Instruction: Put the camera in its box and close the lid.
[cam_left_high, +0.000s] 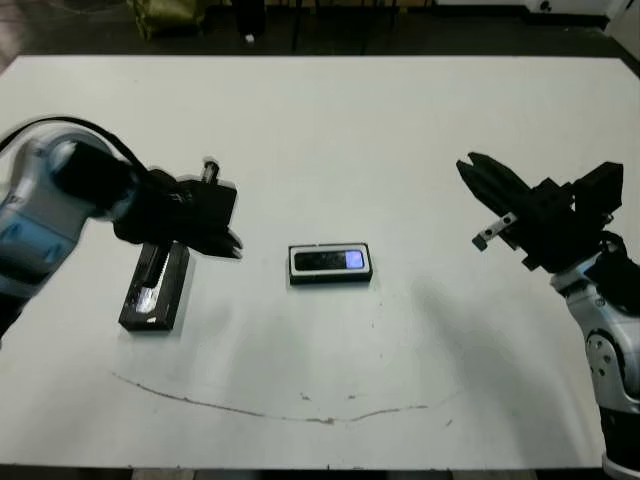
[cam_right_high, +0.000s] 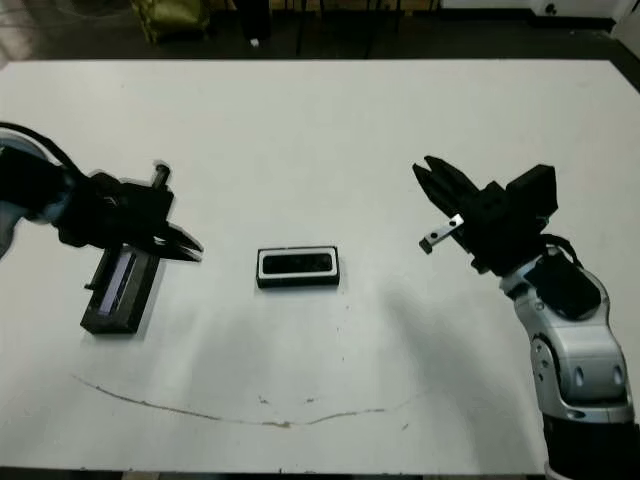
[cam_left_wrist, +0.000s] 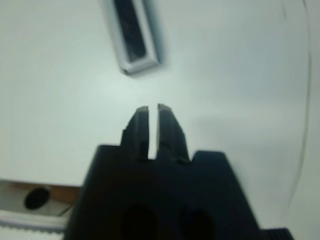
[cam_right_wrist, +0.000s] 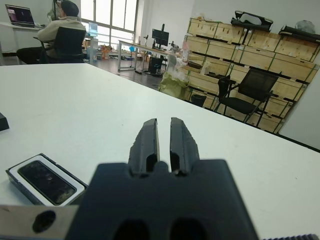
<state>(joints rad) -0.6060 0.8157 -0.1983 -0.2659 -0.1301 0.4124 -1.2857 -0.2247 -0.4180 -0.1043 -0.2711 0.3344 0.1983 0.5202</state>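
The box (cam_left_high: 295, 263), a shallow black tray with white lining, lies at the table's middle. The camera (cam_left_high: 330, 261) rests inside it, a bluish patch glinting on its face. The right wrist view shows the camera (cam_right_wrist: 44, 181) in the box (cam_right_wrist: 15, 172) too. The lid (cam_left_high: 155, 290), flat and black with a silvery strip, lies apart to the left. My left gripper (cam_left_high: 234, 246) hovers over the lid's far end, shut with nothing in it and pointing toward the box (cam_left_wrist: 150, 35). My right gripper (cam_left_high: 470, 166) is raised at the right, shut and empty.
A thin curved dark line (cam_left_high: 300, 415) runs across the white table near its front edge. Beyond the table, the right wrist view shows a person (cam_right_wrist: 62, 30) seated at a desk, wooden crates and an office chair (cam_right_wrist: 250, 92).
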